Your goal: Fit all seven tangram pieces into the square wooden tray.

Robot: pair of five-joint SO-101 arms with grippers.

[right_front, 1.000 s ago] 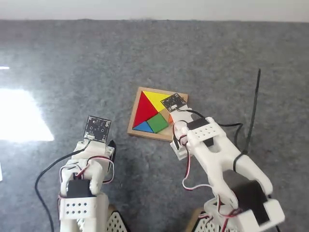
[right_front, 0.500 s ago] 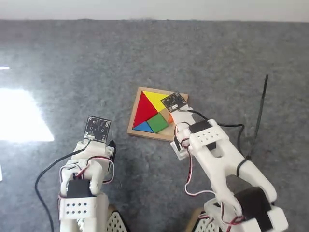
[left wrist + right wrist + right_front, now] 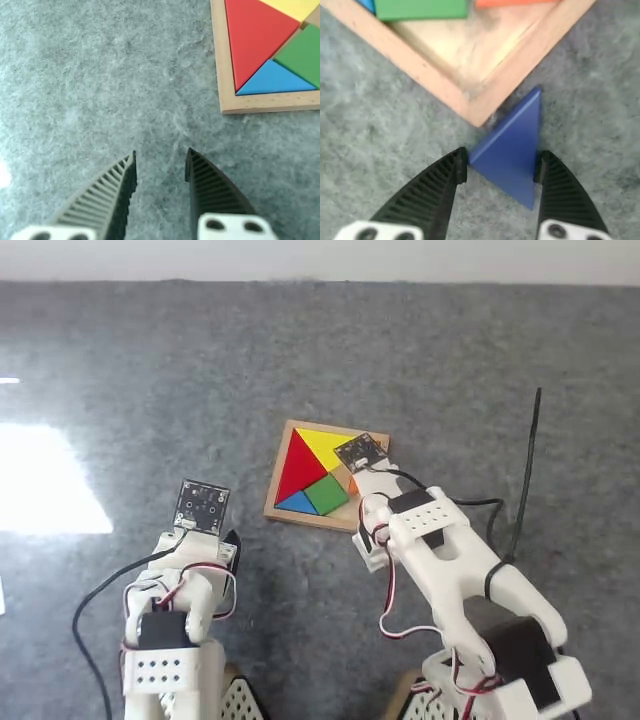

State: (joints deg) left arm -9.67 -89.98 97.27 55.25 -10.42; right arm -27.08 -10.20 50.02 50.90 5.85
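The square wooden tray [image 3: 310, 518] lies mid-table holding a red triangle [image 3: 296, 468], a yellow triangle [image 3: 325, 447], a green square [image 3: 327, 494], a light blue triangle [image 3: 296, 503] and a sliver of orange [image 3: 353, 484]. In the right wrist view a dark blue triangle [image 3: 512, 150] lies on the grey mat, just outside the tray's corner [image 3: 477, 112]. My right gripper [image 3: 501, 157] is shut on this triangle, one finger against each side. Bare tray floor [image 3: 465, 45] shows inside that corner. My left gripper [image 3: 161, 157] stands open over bare mat, short of the tray [image 3: 260, 103].
Grey felt covers the whole table. A thin black cable runs up to the right of the right arm [image 3: 450, 560]. The left arm [image 3: 190, 560] sits at the front left, with a bright glare patch [image 3: 40, 480] farther left.
The right arm's rear part swung slightly right and came back; its gripper stayed at the tray's corner. The left arm has not moved.
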